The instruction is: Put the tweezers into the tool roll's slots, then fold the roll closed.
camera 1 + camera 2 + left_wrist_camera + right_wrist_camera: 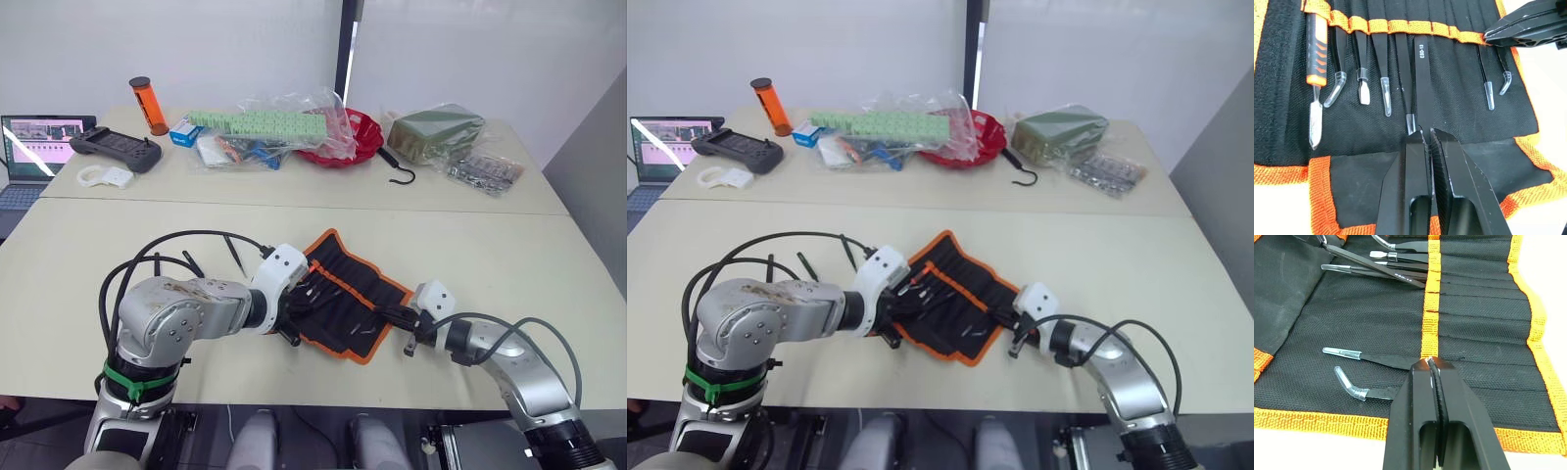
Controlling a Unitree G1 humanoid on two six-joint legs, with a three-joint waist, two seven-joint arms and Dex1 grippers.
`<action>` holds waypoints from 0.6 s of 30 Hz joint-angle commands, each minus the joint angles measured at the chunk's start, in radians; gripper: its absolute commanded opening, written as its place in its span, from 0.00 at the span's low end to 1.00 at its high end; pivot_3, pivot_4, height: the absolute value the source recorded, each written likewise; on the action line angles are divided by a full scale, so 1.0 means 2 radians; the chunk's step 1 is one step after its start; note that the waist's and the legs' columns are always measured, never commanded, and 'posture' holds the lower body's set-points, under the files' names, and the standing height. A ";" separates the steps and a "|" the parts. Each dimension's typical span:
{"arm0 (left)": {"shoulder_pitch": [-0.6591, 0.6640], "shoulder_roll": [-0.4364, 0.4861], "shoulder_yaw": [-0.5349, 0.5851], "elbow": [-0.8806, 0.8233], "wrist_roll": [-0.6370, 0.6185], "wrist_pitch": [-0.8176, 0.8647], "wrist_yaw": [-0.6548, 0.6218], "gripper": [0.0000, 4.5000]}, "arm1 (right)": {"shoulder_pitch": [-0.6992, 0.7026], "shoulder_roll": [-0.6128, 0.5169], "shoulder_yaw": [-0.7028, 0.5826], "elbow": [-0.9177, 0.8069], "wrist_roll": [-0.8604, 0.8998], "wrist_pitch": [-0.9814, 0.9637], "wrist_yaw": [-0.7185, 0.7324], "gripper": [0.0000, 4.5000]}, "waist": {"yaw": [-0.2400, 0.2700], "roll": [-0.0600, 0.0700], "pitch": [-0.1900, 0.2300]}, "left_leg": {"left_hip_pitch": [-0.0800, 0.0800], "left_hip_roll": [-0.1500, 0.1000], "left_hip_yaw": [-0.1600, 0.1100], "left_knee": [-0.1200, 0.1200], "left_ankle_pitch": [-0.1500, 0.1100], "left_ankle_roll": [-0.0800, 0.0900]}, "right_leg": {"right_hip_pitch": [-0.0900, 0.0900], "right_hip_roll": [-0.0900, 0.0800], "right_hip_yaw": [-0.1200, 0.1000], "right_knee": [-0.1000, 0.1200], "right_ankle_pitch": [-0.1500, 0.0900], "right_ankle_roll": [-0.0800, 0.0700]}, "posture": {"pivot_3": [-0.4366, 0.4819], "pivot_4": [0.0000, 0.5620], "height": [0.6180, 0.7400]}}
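The tool roll (345, 294) lies open on the near table, black with orange edging. Several capped tweezers (1385, 83) and an orange-handled tool (1315, 73) sit in its slots (1484, 308). My left gripper (1425, 133) is over the roll's near-left part, shut on one black tweezers marked ESD-13 (1421, 83), whose far end reaches the orange slot band. My right gripper (1430, 363) is shut at the roll's right end, its tips on that orange band beside two more slotted tweezers (1376, 358). Three slim loose tweezers (235, 255) (192, 262) lie on the table left of the roll.
The far table holds a laptop (29, 147), a black controller (116, 149), an orange bottle (147, 106), plastic bags with a green block (260, 122), a red bowl (355, 137), a black hook (397, 168) and a green packet (431, 132).
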 commanded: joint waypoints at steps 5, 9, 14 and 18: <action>-0.005 -0.013 -0.006 0.002 -0.015 0.002 0.032 0.01 | 0.007 -0.005 0.007 0.007 -0.011 0.019 -0.001 0.00 | 0.000 0.000 0.000 | 0.000 0.000 0.000 0.000 0.000 0.000 | 0.000 0.000 0.000 0.000 0.000 0.000 | 0.48 0.27 1.00; -0.009 -0.025 -0.007 0.006 -0.012 0.002 0.043 0.01 | 0.006 -0.004 0.008 0.007 -0.011 0.021 -0.002 0.00 | 0.000 0.000 0.000 | 0.000 0.000 0.000 0.000 0.000 0.000 | 0.000 0.000 0.000 0.000 0.000 0.000 | 0.48 0.27 1.00; -0.028 -0.058 -0.015 0.026 0.020 0.002 0.058 0.01 | 0.004 -0.002 0.011 0.006 -0.012 0.024 -0.003 0.00 | 0.000 0.000 0.000 | 0.000 0.000 0.000 0.000 0.000 0.000 | 0.000 0.000 0.000 0.000 0.000 0.000 | 0.48 0.27 1.00; -0.047 -0.080 -0.037 0.050 0.054 -0.009 0.057 0.01 | -0.002 0.003 0.021 0.005 -0.014 0.026 -0.003 0.00 | 0.000 0.000 0.000 | 0.000 0.000 0.000 0.000 0.000 0.000 | 0.000 0.000 0.000 0.000 0.000 0.000 | 0.48 0.27 1.00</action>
